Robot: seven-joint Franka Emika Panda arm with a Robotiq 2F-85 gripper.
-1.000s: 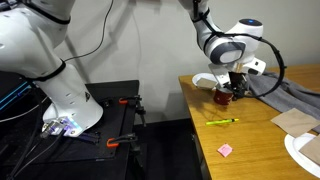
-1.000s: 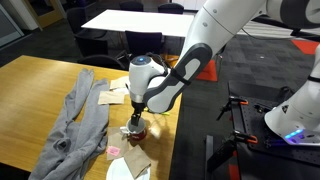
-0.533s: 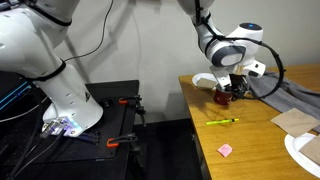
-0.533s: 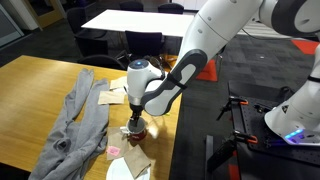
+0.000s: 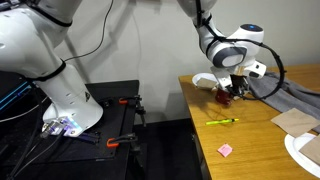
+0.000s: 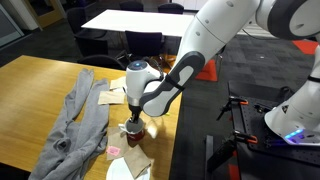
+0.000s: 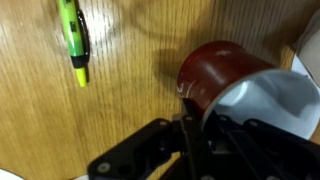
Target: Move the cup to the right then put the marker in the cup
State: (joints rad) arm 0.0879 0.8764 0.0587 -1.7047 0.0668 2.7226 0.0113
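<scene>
Counter [image 5: 250,135] of light wood carries all the things. Nearest to the camera in an exterior view lies a small pink square [image 5: 225,150]. Beside it, at the picture's edge, is a white plate [image 5: 305,150], with a brown sheet of paper [image 5: 295,120] a little behind it.

Further in lies the marker [image 5: 222,122] — flat on the wood, near the counter's front edge and well apart from the pink square. Only bare wood lies between it and the cup [image 5: 224,97], which stands upright behind it.

The hand [image 5: 231,91] sits on the cup from above. In the wrist view the dark fingers [image 7: 186,125] are at the cup's rim, one against the red outer wall and the other part over the white inside. So the hand appears to pinch the cup's wall, although its own body hides the exact contact. In that view the marker lies apart from the cup and does not touch it.

Just behind the cup is a shallow white bowl [image 5: 205,79], very near to it, and a black cable [image 5: 272,72] loops beside the hand.

A grey cloth [image 5: 300,88] lies further back. From the opposite side it is spread widely along the wood — some papers [image 6: 110,97] lie between it and the hand, and the arm's white wrist leaves most of the cup in sight.

Off the counter, the white robot base [image 5: 60,95] stands on a black stand [image 5: 120,110].
</scene>
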